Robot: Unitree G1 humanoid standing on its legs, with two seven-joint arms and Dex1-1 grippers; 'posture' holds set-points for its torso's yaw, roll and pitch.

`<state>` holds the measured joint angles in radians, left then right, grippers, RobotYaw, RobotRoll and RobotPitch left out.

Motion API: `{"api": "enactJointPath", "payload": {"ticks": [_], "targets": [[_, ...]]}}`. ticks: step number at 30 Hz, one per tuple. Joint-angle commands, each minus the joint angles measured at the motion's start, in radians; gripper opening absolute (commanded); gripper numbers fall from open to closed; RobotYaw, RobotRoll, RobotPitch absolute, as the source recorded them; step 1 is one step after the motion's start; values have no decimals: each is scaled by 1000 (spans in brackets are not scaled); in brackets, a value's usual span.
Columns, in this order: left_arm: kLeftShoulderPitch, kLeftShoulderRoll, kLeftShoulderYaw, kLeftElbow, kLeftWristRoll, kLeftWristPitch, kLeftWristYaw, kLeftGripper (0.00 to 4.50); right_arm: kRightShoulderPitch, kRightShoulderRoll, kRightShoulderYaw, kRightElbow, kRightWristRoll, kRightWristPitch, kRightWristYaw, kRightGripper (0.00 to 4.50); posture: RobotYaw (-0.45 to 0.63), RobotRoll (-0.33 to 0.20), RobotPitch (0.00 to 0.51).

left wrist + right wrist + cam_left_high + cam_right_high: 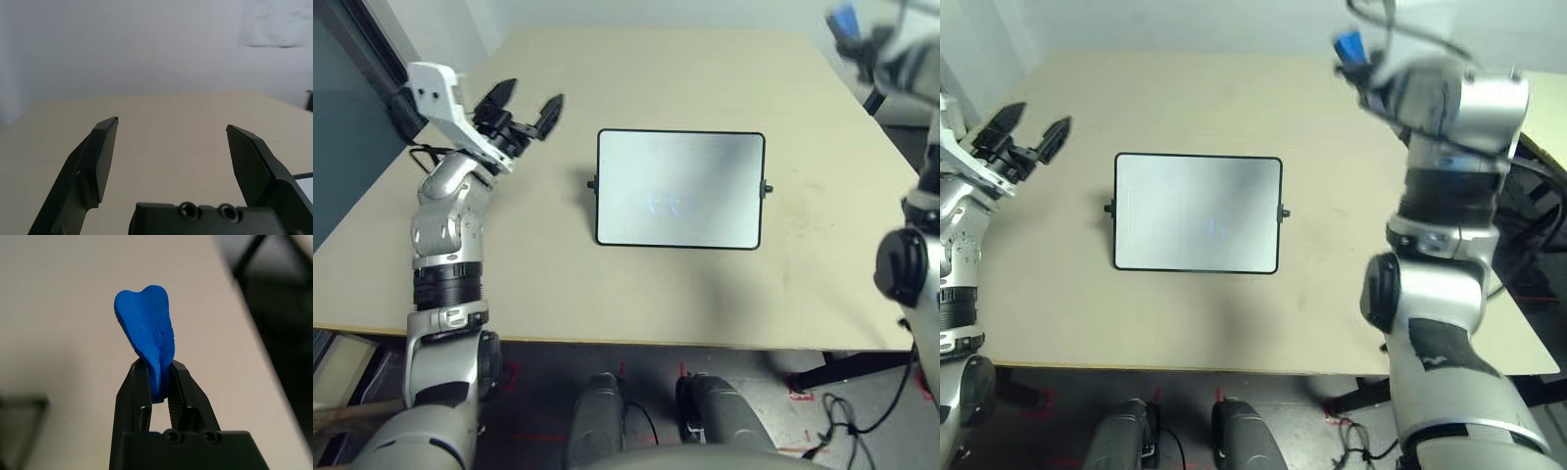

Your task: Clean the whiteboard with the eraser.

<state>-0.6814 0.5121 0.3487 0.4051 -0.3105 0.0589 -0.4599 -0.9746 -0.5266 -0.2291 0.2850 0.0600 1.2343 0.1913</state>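
Observation:
The whiteboard (680, 188) lies flat in the middle of the table, white with a thin black frame and faint blue marks (667, 204) near its centre. My right gripper (160, 369) is raised high over the table's far right, well away from the board, and shut on the blue eraser (146, 333), which is squeezed and bulges above the fingers. The eraser (1349, 46) also shows as a blue spot at the top of the right arm. My left gripper (530, 102) hovers open left of the board, nothing between its fingers.
The beige table (705, 69) spreads wide behind and beside the board. Its right edge (891, 147) drops to dark floor with black frame legs. A dark panel (342, 147) stands at the far left beyond the table.

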Motion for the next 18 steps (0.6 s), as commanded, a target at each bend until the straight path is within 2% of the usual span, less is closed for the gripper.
{"api": "enactJointPath", "payload": {"ticks": [1, 2, 6, 8, 13, 18], "targets": [[-4, 6, 5, 135, 30, -63, 24, 4500, 91, 53, -30, -66, 21, 98, -24, 461, -85, 0, 75], [-3, 7, 3, 167, 34, -77, 26, 4500, 127, 54, -10, -87, 21, 118, -20, 461, -85, 0, 75], [18, -10, -6, 270, 42, -117, 27, 4500, 211, 145, -59, -141, 30, 180, -60, 461, -87, 0, 84], [31, -25, -11, 295, 37, -127, 13, 4500, 239, 126, -10, -143, 25, 194, -48, 461, -83, 0, 90], [53, -48, -14, 336, 31, -123, 15, 4500, 233, 133, -4, -63, 41, 137, -24, 461, -74, 0, 94], [54, -61, -14, 333, 30, -121, 23, 4500, 226, 107, 14, -29, 48, -21, 14, 2143, -68, 0, 100]]}}
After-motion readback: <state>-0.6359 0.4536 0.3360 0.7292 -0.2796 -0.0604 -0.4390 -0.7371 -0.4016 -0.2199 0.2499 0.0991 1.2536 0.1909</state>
